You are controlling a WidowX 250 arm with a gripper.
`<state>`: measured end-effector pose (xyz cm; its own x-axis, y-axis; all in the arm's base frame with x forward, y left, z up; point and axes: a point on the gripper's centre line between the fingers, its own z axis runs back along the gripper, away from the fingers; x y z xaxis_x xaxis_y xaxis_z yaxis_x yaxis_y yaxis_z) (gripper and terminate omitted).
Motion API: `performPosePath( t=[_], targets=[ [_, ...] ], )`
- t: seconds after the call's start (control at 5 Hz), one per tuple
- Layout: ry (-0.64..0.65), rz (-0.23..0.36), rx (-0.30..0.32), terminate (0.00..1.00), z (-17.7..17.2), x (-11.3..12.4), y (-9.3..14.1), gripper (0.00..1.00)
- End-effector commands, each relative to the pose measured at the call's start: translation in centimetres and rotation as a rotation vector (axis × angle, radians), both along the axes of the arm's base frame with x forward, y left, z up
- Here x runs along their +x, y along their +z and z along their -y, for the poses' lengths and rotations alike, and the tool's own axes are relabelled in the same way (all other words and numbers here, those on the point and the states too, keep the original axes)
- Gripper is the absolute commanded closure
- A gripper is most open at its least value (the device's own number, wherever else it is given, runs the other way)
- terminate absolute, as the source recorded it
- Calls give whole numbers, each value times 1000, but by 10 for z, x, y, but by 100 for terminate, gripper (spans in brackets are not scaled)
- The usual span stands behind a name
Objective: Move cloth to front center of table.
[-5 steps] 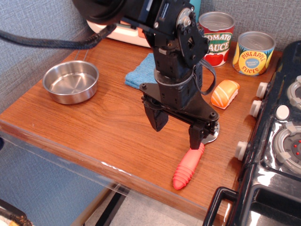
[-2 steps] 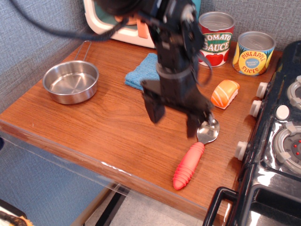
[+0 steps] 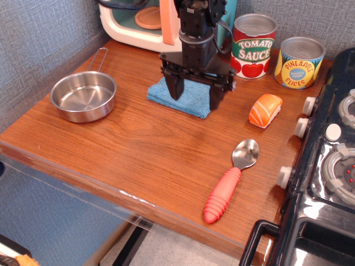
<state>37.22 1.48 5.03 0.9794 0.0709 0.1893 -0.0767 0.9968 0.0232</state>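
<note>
we see the cloth (image 3: 183, 96) lying flat toward the back of the table (image 3: 138, 149), a blue square partly hidden behind the arm. the gripper (image 3: 195, 92) hangs right over it with its 2 fingers spread wide, 1 over the cloth's left part and 1 at its right edge; we cannot tell whether the tips touch the fabric. nothing is held between them. just right of the cloth sits an orange sushi piece (image 3: 265, 110). behind it stand 2 cans, the tomato sauce can (image 3: 254, 45) and the pineapple can (image 3: 299, 62). well to the left rests the steel pan (image 3: 84, 96). toward the front right lies a spoon (image 3: 230, 180) with a red handle, near the black stove (image 3: 327, 183).
</note>
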Motion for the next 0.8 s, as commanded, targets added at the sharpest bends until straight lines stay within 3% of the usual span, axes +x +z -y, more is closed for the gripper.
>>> performPosePath(
  t=[0.0,0.2,0.6],
  targets=[
    [-9,-22,78,0,-41,46,14,0],
    [-40,-90,58,0,-40,45,3,0],
    [-86,-202,17,0,-29,32,-41,0]
  ],
)
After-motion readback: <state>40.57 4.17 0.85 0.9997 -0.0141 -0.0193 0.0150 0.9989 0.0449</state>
